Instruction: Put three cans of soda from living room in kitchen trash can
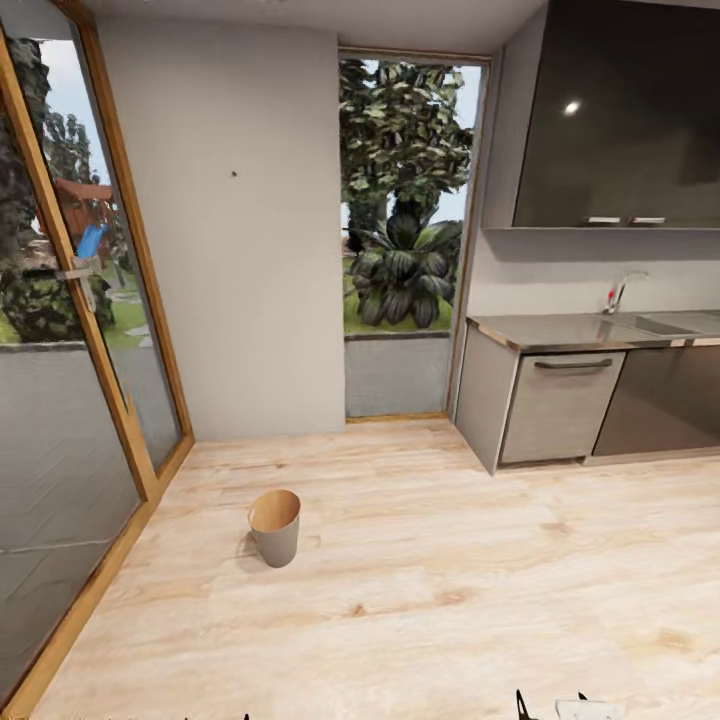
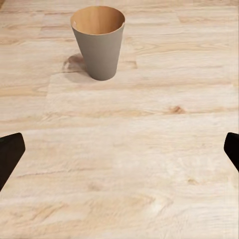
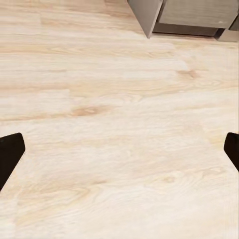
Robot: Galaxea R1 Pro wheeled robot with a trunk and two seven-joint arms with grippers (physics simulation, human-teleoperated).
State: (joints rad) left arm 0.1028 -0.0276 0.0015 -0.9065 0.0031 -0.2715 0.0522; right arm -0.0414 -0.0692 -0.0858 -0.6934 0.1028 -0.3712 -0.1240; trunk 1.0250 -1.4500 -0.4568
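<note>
The trash can is a small round bin, pale grey outside and orange-brown inside. It stands upright on the plank floor near the glass door, and nothing shows inside it. In the left wrist view the trash can stands ahead of my left gripper, which is open with nothing between its dark fingertips. My right gripper is open too, over bare floor, and its fingers hold nothing. The soda cans are out of view.
A wood-framed glass door runs along the left. Kitchen cabinets with a steel counter, sink and tap stand at the right, and the cabinet corner lies ahead of the right gripper. A window sits in the far wall.
</note>
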